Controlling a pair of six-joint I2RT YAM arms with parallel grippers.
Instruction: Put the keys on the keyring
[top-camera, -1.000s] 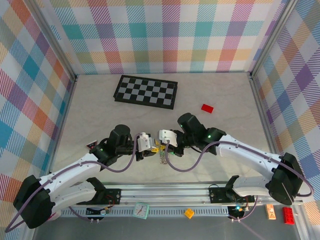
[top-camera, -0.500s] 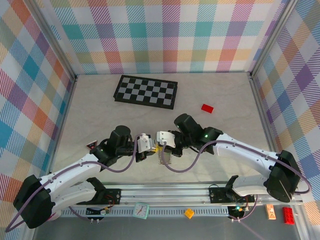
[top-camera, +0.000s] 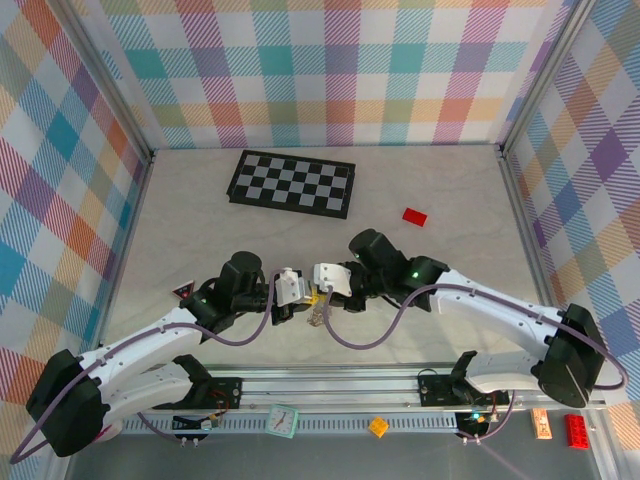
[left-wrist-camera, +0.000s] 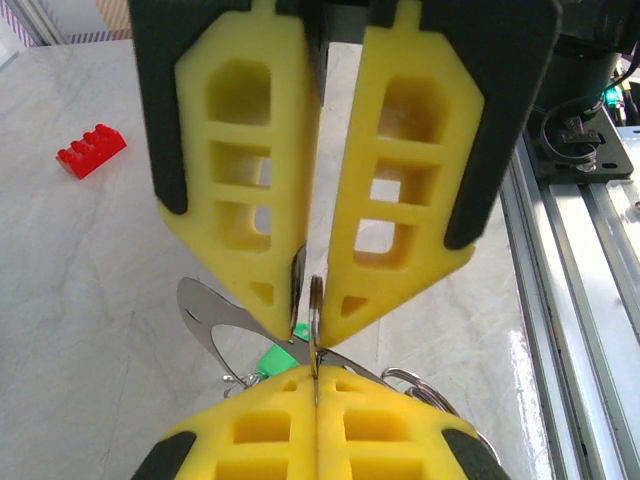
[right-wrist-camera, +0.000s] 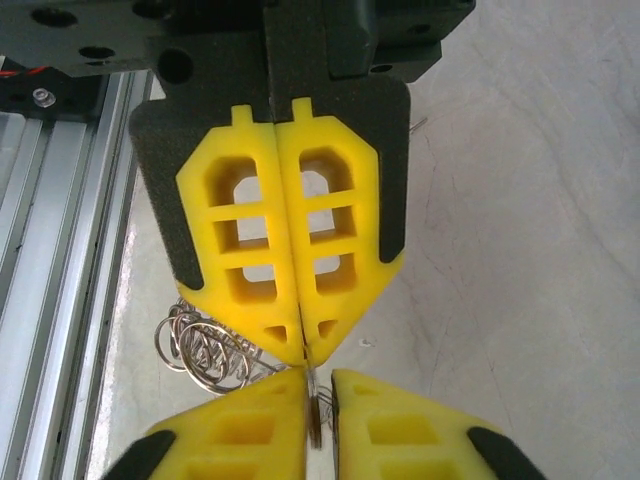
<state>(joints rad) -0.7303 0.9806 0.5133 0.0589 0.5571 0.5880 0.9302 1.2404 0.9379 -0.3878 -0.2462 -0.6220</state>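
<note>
1. Down at the middle of the table's (top-camera: 450, 265) near edge, the two grippers meet tip to tip.
2. The left gripper (left-wrist-camera: 307, 322) is clenched. Its yellow pads (left-wrist-camera: 292, 200) pinch at the very tips on a thin metal edge, which looks like the wire of the keyring (right-wrist-camera: 206, 350) seen edge-on.
3. The right gripper (right-wrist-camera: 306, 352) has its pads slightly apart. That same wire runs down to the gap between them, but whether it is nipped there is impossible to tell.
4. The rest of the keyring bunches in loose loops just beside the right gripper's tips, on the side toward the rail (right-wrist-camera: 60, 200).
5. The green key (left-wrist-camera: 274, 357) sits right under the meeting tips, against a flat silver blade (left-wrist-camera: 215, 318).
6. Out toward the left edge lies the red-and-black triangle (top-camera: 184, 292).
7. Farther back, the red brick (top-camera: 414, 216) sits well apart on the right.
8. The chequered board (top-camera: 291, 183) lies by the far edge.
</note>
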